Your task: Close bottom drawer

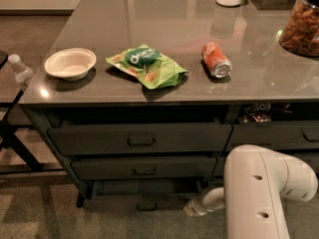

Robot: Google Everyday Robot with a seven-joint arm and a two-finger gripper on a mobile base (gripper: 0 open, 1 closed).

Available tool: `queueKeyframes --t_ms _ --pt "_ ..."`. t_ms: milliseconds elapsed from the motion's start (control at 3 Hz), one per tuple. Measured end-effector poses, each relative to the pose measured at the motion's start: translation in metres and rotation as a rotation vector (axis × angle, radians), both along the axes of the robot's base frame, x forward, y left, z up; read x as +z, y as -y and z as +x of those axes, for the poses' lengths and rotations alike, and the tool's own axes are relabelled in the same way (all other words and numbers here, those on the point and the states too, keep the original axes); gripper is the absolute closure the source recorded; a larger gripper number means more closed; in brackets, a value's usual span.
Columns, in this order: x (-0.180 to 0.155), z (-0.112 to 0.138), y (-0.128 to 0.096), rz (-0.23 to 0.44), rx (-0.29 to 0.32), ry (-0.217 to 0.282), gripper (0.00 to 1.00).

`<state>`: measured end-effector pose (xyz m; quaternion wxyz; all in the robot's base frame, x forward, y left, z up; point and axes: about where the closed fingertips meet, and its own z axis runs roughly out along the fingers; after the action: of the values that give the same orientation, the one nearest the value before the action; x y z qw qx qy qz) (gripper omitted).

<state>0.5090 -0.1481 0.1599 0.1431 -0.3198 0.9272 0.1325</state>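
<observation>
The gripper (192, 211) lies at the right end of the bottom drawer (119, 203).

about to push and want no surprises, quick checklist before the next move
1. bottom drawer partly open, dark gap above its front: ok, ready to push.
2. tool low at the drawer's right end: ok.
3. tool touching the drawer front: cannot tell.
4. drawer interior free of anything sticking up: cannot tell, too dark.
5. middle drawer out of the tool's way: ok.
6. soda can lying on the countertop, back from the front edge: ok.
</observation>
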Motion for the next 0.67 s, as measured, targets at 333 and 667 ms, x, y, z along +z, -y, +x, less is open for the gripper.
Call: queueKeyframes --t_ms 333,667 --pt "0.0016 0.0185 0.0035 -0.011 -0.003 0.032 1.00" --pt "0.0016 0.0185 0.0035 -0.011 -0.003 0.032 1.00"
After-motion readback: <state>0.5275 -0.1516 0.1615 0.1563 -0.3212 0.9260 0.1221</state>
